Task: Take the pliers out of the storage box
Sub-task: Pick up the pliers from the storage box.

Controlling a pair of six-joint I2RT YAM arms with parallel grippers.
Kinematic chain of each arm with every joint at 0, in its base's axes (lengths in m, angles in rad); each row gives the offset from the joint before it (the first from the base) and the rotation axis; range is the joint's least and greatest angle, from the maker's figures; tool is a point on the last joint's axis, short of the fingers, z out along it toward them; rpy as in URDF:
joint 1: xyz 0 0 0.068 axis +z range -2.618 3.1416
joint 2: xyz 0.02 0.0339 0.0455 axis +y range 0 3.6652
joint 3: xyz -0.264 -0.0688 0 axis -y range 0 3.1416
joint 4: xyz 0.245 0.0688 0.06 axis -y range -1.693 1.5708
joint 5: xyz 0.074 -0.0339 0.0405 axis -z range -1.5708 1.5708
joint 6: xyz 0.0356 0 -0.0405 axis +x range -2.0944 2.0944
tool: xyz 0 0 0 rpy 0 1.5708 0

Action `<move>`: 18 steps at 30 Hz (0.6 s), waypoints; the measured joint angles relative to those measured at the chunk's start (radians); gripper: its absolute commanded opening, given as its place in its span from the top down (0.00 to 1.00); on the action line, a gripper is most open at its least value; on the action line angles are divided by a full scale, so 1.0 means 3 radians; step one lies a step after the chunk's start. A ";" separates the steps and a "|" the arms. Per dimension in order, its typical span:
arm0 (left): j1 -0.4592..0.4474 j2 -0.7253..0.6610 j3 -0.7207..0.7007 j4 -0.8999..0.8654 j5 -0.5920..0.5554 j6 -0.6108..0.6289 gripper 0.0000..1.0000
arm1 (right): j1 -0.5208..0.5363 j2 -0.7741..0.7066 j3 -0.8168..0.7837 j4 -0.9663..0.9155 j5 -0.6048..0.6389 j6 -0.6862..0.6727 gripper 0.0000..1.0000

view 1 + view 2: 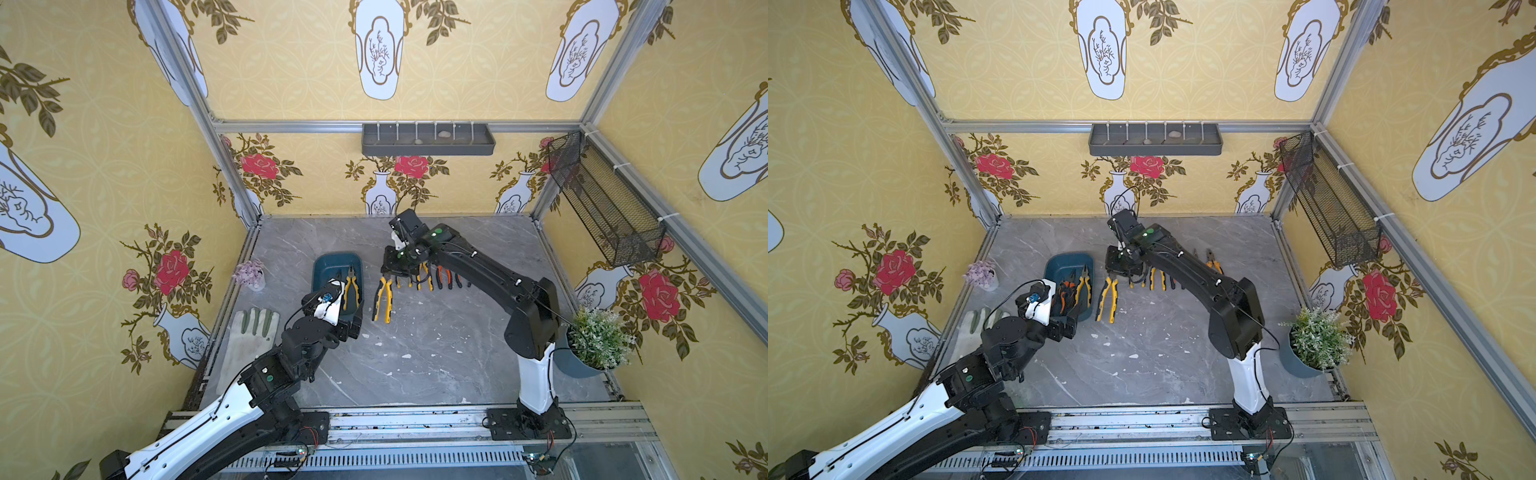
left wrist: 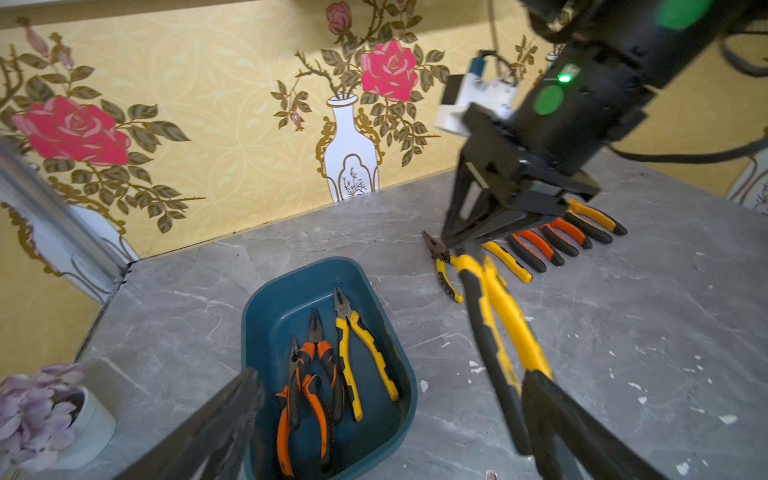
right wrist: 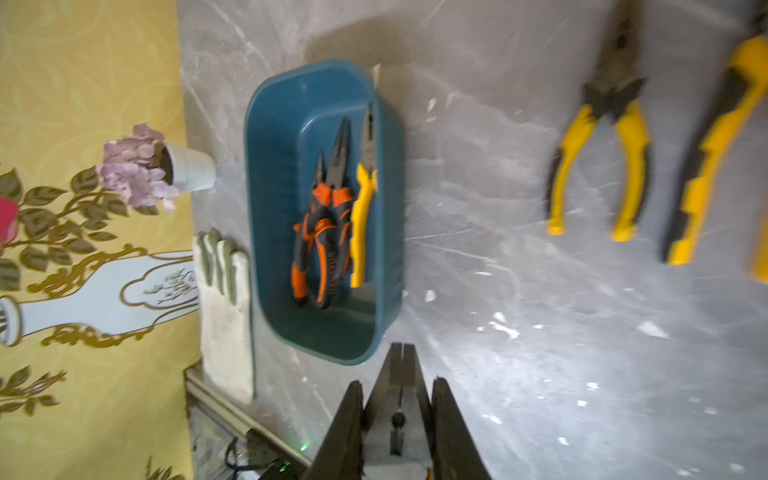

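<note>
The left gripper (image 2: 395,376) stands wide open and holds nothing. In the left wrist view one finger (image 2: 216,424) is blurred and cut off by the picture's edge, in front of the near end of the box (image 2: 270,324). The blue box stands on the table (image 1: 415,365), and three pliers (image 2: 345,322) lie inside it: two orange-and-black ones overlapping, and one yellow-and-black beside them. In a top view the left arm (image 1: 328,307) covers the orange ones.

Just beside the box, outside it, hang big yellow pliers (image 2: 513,328). Their head is in the right gripper (image 2: 448,243), whose fingers are closed on it. The gripper holds these pliers clear of the table.

Farther from the box lie small yellow pliers (image 3: 614,97), then a row of more pliers (image 2: 540,247). The right arm (image 1: 478,266) hides their heads, so their number is not sure. The right wrist view is blurred.
</note>
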 measured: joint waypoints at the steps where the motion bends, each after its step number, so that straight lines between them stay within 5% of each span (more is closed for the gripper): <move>1: 0.0000 0.0025 0.0020 0.0001 -0.0047 -0.0038 0.01 | -0.0080 -0.0106 -0.0122 -0.0031 0.0097 -0.0092 1.00; 9: 0.0010 0.0243 0.0060 0.0080 -0.0048 -0.0259 0.01 | -0.0668 -0.0861 -0.1228 -0.0509 0.0571 -0.0684 1.00; 18: 0.0019 0.0559 0.0089 0.0229 0.0324 -0.0273 0.01 | -0.1603 -0.0945 -0.1676 -0.0628 0.0763 -0.1139 1.00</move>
